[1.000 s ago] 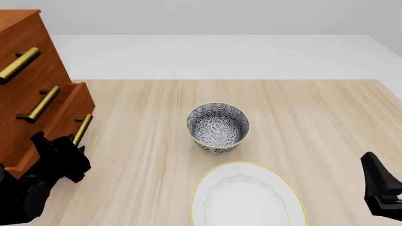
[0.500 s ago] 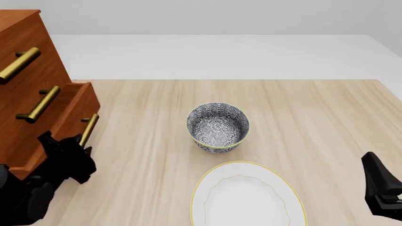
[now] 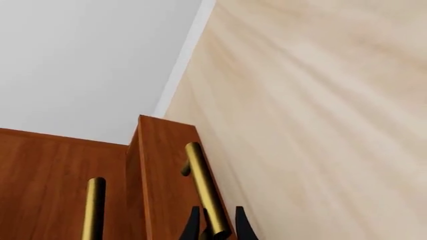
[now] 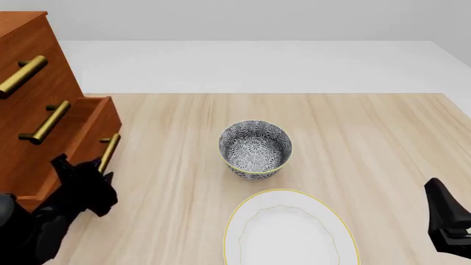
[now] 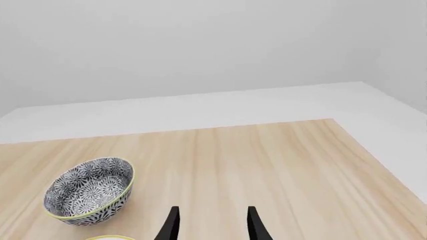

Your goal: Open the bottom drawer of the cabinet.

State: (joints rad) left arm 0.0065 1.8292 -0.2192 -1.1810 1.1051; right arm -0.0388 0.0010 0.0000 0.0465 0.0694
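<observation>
The cabinet is a tall reddish-brown chest at the table's far left, with three brass bar handles. Its bottom drawer stands pulled out a little past the two above. My left gripper is shut on the near end of the bottom drawer's brass handle. In the left wrist view the black fingertips clamp the handle from both sides, and the drawer front juts out from the cabinet. My right gripper is open and empty at the table's near right.
A patterned black-and-white bowl stands mid-table; it also shows in the right wrist view. A white plate with a yellow rim lies in front of it. The right arm sits at the near right corner.
My left gripper has pulled the bottom drawer's handle outward to the right; the drawer stands further out of the cabinet than before. The right arm has not moved.
</observation>
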